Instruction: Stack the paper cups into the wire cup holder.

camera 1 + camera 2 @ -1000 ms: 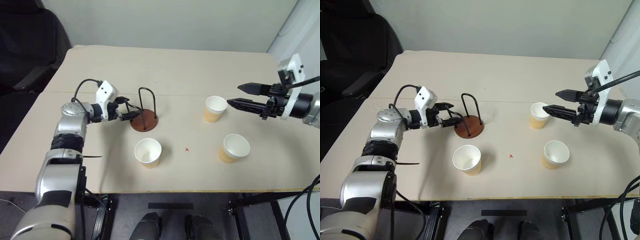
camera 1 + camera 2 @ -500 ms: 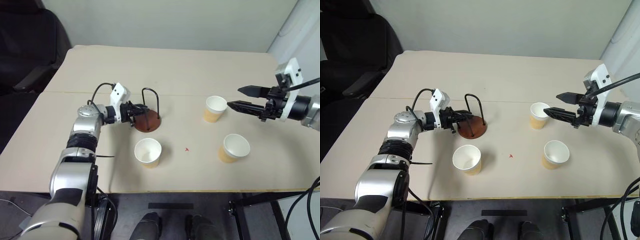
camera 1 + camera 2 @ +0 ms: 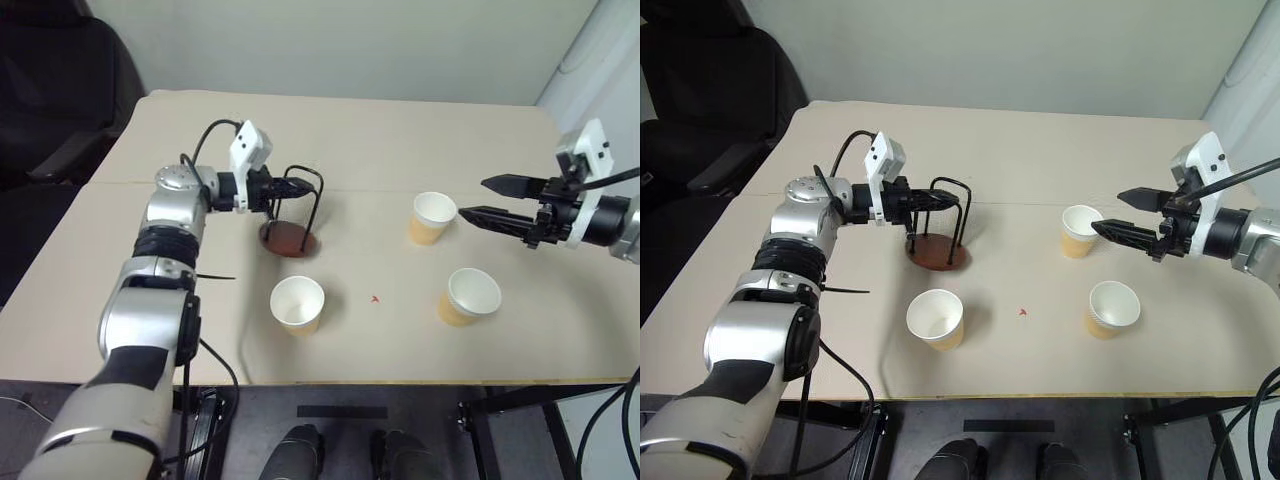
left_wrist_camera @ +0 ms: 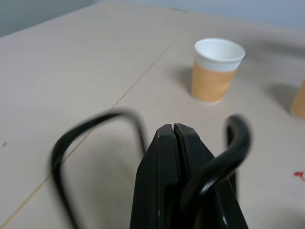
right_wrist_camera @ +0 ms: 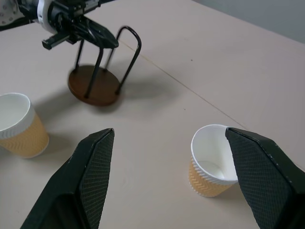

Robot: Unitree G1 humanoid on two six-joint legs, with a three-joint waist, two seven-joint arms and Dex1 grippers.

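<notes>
Beige worktop (image 3: 400, 140) against a pale wall, with a black chair (image 3: 50, 90) at far left. Nearest, one paper cup (image 3: 297, 304) left of centre and another paper cup (image 3: 468, 296) to the right, both upright. Farther, a third paper cup (image 3: 431, 218) just beside the right gripper (image 3: 478, 197), fingers spread wide, grasping nothing. Left of centre, wire cup holder (image 3: 291, 239) with base tilted, left gripper (image 3: 300, 184) clenched on its wire loop.
</notes>
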